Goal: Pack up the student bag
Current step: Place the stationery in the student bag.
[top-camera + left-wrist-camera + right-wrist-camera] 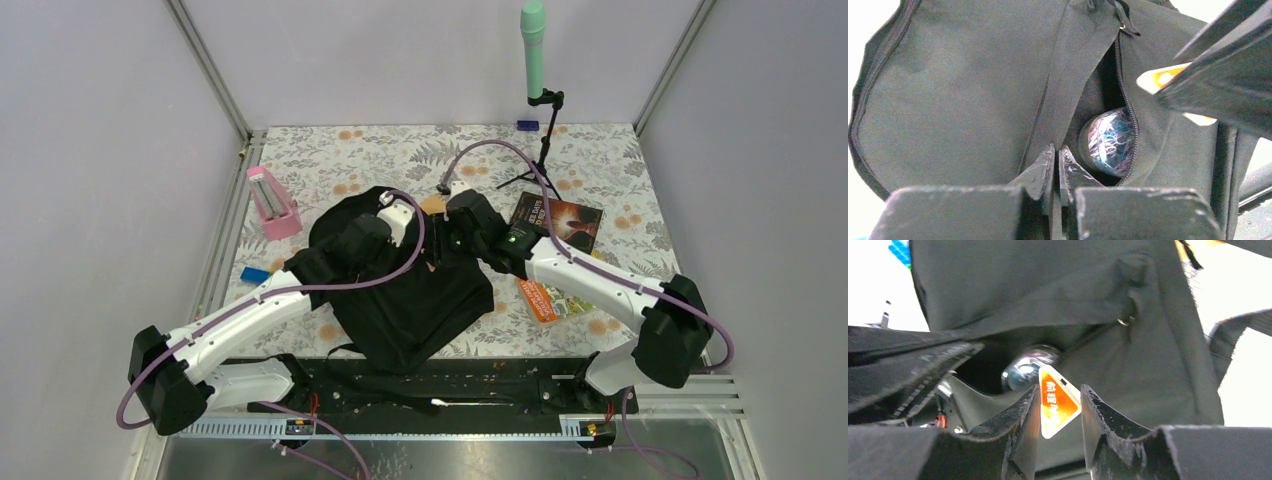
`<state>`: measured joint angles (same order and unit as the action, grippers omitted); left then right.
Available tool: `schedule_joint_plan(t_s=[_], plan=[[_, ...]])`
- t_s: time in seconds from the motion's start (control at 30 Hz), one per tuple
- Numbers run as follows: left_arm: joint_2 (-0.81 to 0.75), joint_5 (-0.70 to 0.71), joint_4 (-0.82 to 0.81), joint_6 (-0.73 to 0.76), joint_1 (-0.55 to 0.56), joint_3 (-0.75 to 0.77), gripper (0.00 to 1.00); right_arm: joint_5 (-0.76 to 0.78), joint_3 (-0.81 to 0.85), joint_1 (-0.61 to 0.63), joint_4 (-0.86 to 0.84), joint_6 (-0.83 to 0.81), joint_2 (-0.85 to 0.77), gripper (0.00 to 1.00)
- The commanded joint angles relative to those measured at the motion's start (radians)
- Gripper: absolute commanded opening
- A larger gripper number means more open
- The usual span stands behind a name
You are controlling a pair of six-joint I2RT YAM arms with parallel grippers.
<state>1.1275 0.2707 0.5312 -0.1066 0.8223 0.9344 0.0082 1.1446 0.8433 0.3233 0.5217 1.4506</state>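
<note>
Your left gripper [1057, 152], pinching the student bag [958, 90] at its pocket lip, must hold that wide while the right gripper [1060, 392] slides its clamped orange card [1057, 405] inside.

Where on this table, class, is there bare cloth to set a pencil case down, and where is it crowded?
Free: the far strip of table between the pink holder and the microphone stand. Crowded: the middle, under the student bag, and right of it, with the book and orange booklet.
</note>
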Motion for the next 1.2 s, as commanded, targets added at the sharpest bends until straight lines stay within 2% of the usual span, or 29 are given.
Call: schedule_joint_plan(t_s=[0.0, 0.13, 0.33, 0.77, 1.03, 1.17], plan=[[-0.006, -0.041, -0.042, -0.015, -0.009, 0.050, 0.00, -0.046, 0.074, 0.040, -0.113, 0.017, 0.065, 0.30], [-0.005, -0.041, -0.042, -0.016, -0.011, 0.050, 0.00, -0.055, 0.108, 0.055, -0.178, 0.018, 0.118, 0.30], [-0.005, -0.039, -0.040, -0.018, -0.013, 0.052, 0.00, -0.068, 0.145, 0.062, -0.192, 0.027, 0.176, 0.30], [-0.006, -0.024, -0.036, -0.026, -0.027, 0.055, 0.00, -0.050, 0.122, 0.067, -0.236, 0.026, 0.233, 0.29], [-0.008, -0.016, -0.036, -0.029, -0.039, 0.055, 0.00, -0.092, 0.031, 0.076, -0.213, -0.010, 0.183, 0.30], [-0.004, -0.015, -0.036, -0.030, -0.043, 0.057, 0.00, -0.105, 0.019, 0.079, -0.190, -0.035, 0.165, 0.33]])
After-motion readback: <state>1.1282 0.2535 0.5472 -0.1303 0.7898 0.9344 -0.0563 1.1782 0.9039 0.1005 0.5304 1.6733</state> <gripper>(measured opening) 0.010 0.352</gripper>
